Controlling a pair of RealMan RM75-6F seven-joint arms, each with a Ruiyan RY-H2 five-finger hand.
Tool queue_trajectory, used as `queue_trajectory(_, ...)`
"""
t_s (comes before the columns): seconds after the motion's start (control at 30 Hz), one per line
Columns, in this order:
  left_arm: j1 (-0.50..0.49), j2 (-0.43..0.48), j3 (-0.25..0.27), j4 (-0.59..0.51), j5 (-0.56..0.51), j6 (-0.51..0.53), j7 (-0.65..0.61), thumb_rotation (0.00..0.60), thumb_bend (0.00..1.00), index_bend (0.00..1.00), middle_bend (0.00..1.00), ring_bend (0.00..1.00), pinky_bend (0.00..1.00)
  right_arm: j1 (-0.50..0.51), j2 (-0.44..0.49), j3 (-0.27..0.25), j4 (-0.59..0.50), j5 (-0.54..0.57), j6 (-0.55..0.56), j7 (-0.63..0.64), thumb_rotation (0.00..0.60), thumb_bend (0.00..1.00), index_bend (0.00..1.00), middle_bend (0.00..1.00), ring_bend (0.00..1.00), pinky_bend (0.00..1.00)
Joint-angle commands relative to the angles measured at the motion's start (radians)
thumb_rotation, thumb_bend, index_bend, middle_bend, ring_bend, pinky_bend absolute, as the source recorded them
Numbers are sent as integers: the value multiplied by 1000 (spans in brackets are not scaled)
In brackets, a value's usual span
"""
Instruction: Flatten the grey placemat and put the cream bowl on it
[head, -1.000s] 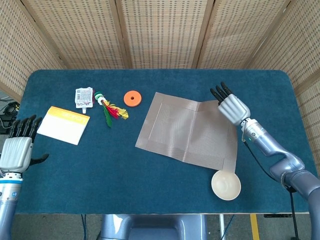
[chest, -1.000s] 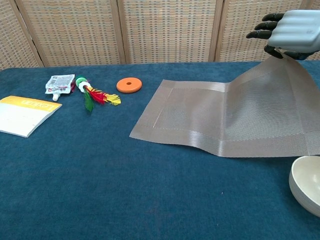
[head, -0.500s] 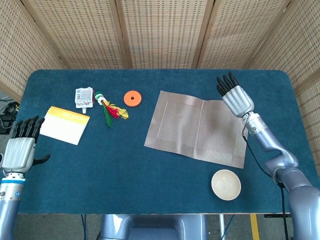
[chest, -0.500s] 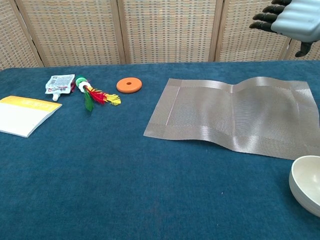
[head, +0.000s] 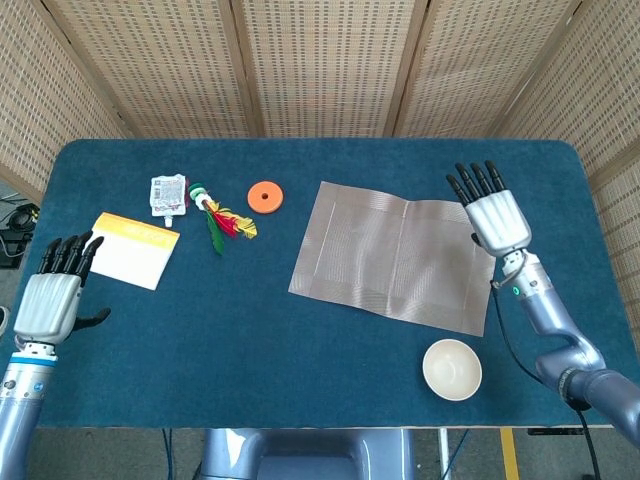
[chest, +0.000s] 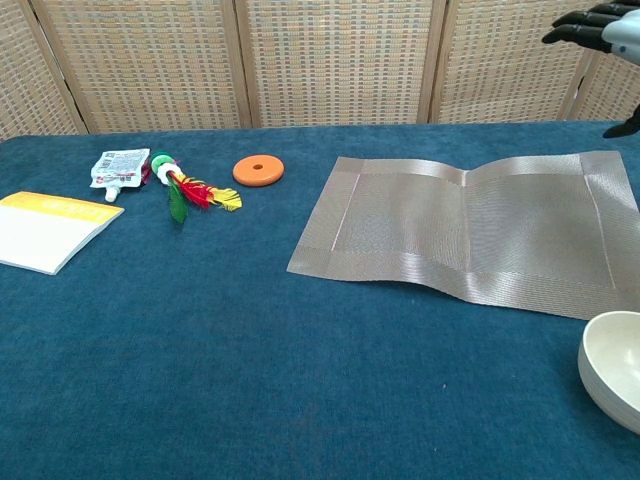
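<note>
The grey placemat (head: 395, 257) (chest: 470, 233) lies spread on the blue table, with a slight ridge down its middle fold. The cream bowl (head: 451, 369) (chest: 612, 367) stands upright on the cloth just in front of the mat's near right corner, apart from it. My right hand (head: 496, 212) (chest: 602, 25) hovers open above the mat's right edge, fingers straight and spread, holding nothing. My left hand (head: 54, 293) is open at the table's front left, far from both objects, and shows only in the head view.
At the back left lie a yellow-and-white booklet (head: 129, 248), a small white pouch (head: 167, 193), a feathered toy (head: 220, 216) and an orange disc (head: 264, 196). Wicker screens stand behind the table (head: 220, 330).
My right hand let go of the mat's raised right side, and the mat dropped flat. The hand then drew right and up, clear of the mat. My left hand stayed at about the same height.
</note>
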Motion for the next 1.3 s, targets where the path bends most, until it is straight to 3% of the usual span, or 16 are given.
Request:
queue_trajectory(0.03,-26,-28,4,63,55,-19,-59,600,0,0,0,0,0,-135,138,-26,-234,28,106,26,600,0,0,0,0,0)
queue_trajectory(0.1,-52,-48,10,110,87,-51,-109,600,0,0,0,0,0,-201,192,-53,-349,35,153,25,600,0,0,0,0,0)
queue_trajectory(0.27,-114,-77,6,156,114,-131,-162,600,0,0,0,0,0,-311,259,-117,-498,30,221,53,600,0,0,0,0,0)
queue_trajectory(0.47,-236,-148,-15,234,140,-266,-184,600,0,24,0,0,0,-423,259,-152,-567,19,342,64,600,0,0,0,0,0)
queue_trajectory(0.67,-367,-263,-32,352,171,-388,-214,600,27,141,0,0,0,-487,214,-155,-576,8,428,31,600,0,0,0,0,0)
queue_trajectory(0.8,-437,-353,-39,436,185,-435,-242,600,179,220,0,0,0,-507,199,-153,-581,6,443,32,600,0,0,0,0,0)
queue_trajectory(0.9,-486,-427,-50,506,177,-472,-276,600,216,265,0,0,0,-519,197,-146,-580,3,451,51,600,0,6,0,0,0)
queue_trajectory(1.3,-627,-603,-68,706,134,-593,-209,600,231,285,0,0,0,-536,206,-122,-574,-1,447,77,600,0,14,0,0,0)
